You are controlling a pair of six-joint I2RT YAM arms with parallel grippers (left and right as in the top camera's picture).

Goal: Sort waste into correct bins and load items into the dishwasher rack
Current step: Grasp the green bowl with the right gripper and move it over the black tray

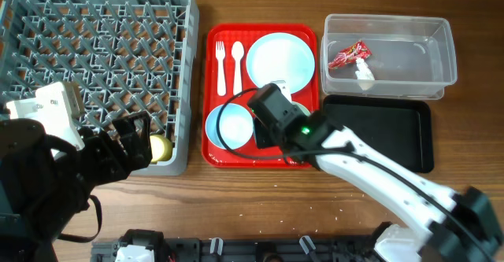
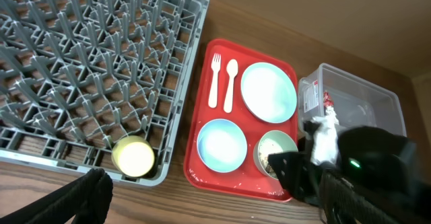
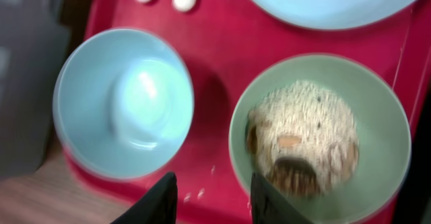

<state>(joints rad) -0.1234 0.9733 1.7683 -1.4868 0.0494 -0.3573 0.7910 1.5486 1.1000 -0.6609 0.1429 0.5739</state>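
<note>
The grey dishwasher rack (image 1: 94, 57) holds the small yellow round object (image 1: 160, 147) in its front right corner. My left gripper (image 1: 134, 140) hovers open and empty just beside that corner. The red tray (image 1: 264, 158) carries the plate (image 1: 279, 60), fork (image 1: 220, 65), spoon (image 1: 237, 65) and an empty bowl (image 1: 228, 126). My right gripper (image 3: 215, 200) is closing over the rim of a second bowl (image 3: 384, 116) holding crumbly food leftovers (image 3: 303, 133). The red wrapper (image 1: 349, 55) and white scrap (image 1: 364, 73) lie in the clear tub (image 1: 425, 30).
The black tray (image 1: 378, 128) sits in front of the clear tub, right of the red tray. My right arm reaches across it from the lower right. Crumbs are scattered on the red tray's front part (image 3: 202, 190). Bare wooden table lies along the front edge.
</note>
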